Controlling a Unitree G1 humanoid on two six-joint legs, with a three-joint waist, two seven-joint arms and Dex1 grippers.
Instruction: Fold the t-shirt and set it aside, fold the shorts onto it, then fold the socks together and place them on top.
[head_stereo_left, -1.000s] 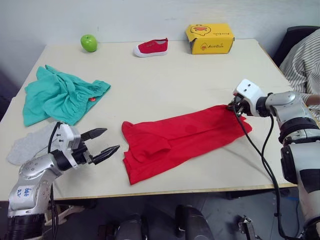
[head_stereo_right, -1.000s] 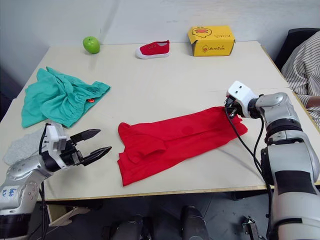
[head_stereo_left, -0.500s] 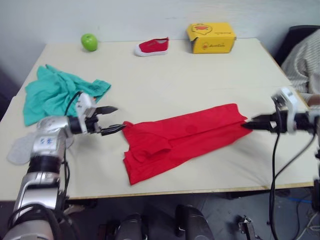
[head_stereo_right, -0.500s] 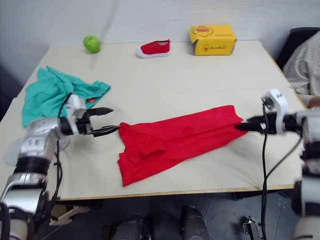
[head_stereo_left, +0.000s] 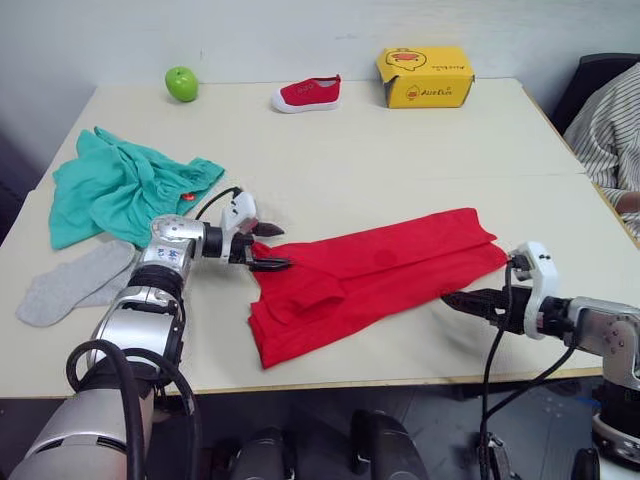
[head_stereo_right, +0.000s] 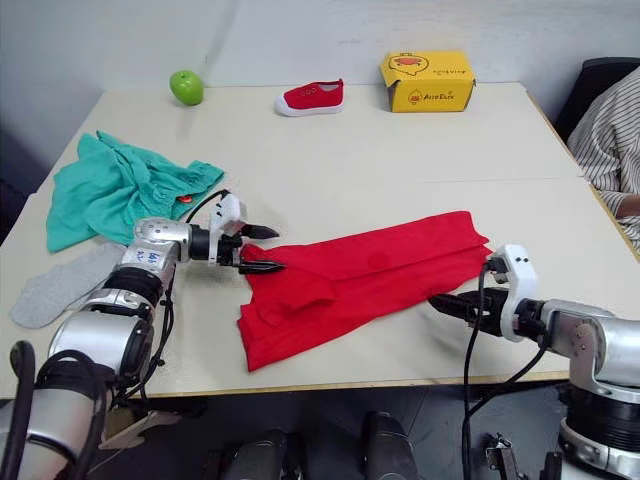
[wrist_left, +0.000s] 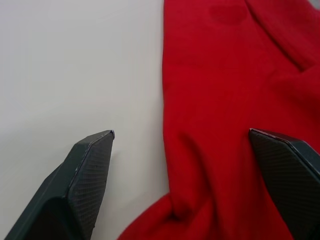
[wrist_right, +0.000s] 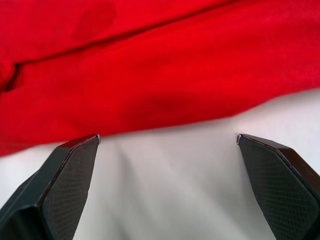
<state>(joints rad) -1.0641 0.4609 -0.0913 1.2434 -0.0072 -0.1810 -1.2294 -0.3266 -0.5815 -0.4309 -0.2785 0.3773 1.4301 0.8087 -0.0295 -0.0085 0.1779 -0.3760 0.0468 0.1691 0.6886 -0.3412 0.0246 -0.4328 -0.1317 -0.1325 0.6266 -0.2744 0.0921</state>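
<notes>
The red t-shirt lies folded into a long band across the table's front middle. My left gripper is open at the band's upper left corner. In the left wrist view one finger is over bare table and the other is over red cloth. My right gripper is open and low over the table, just off the band's near right edge. The right wrist view shows bare table between its fingers and the t-shirt just ahead. The teal shorts lie crumpled at the left. The grey socks lie flat in front of them.
A green apple, a small red shoe and a yellow box stand along the table's far edge. A person's striped sleeve is at the right edge. Open tabletop lies between the t-shirt and the far row.
My right gripper let go of the shirt's right end, opened and swung to its near right edge. My left gripper moved from the front left to the shirt's upper left corner.
</notes>
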